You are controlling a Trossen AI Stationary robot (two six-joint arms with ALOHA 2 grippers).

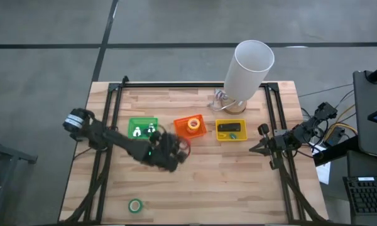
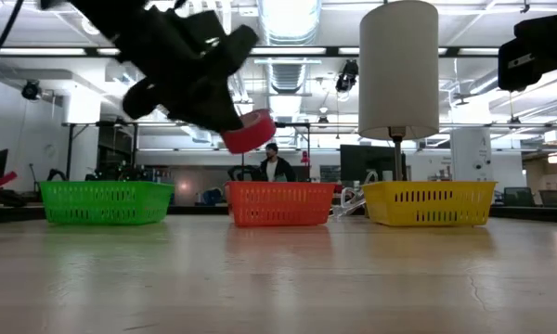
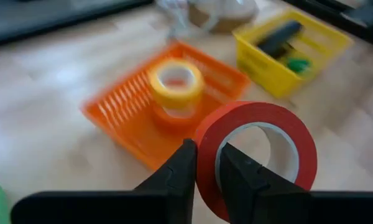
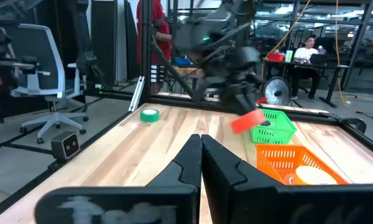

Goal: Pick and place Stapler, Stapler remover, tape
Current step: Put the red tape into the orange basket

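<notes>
My left gripper [image 1: 178, 150] hangs above the table just near of the orange bin [image 1: 190, 127], shut on a red tape roll [image 3: 255, 155]. The roll also shows in the low view [image 2: 249, 132], raised over the bins. A yellow tape roll [image 3: 176, 84] lies on another roll in the orange bin. The dark stapler [image 3: 280, 37] rests in the yellow bin [image 1: 231, 130]. A green tape roll [image 1: 135, 205] lies flat near the table's near edge. My right gripper [image 4: 201, 155] waits shut at the table's right side [image 1: 259, 148], touching nothing. My left gripper holds the red tape roll by its wall [image 3: 206, 163], with one finger [image 3: 242, 177] inside the ring's hole and the other [image 3: 181, 174] outside the rim. The roll is lifted clear of the table and sits tilted, hanging beyond the fingertips [image 2: 249, 132].
Three small bins stand in a row across the table's middle: green [image 1: 142, 129] with white items, orange, and yellow. A tall white lamp [image 1: 251, 66] stands behind the yellow bin. Black frame rails run along the table's left and right sides. A person stands in the room beyond.
</notes>
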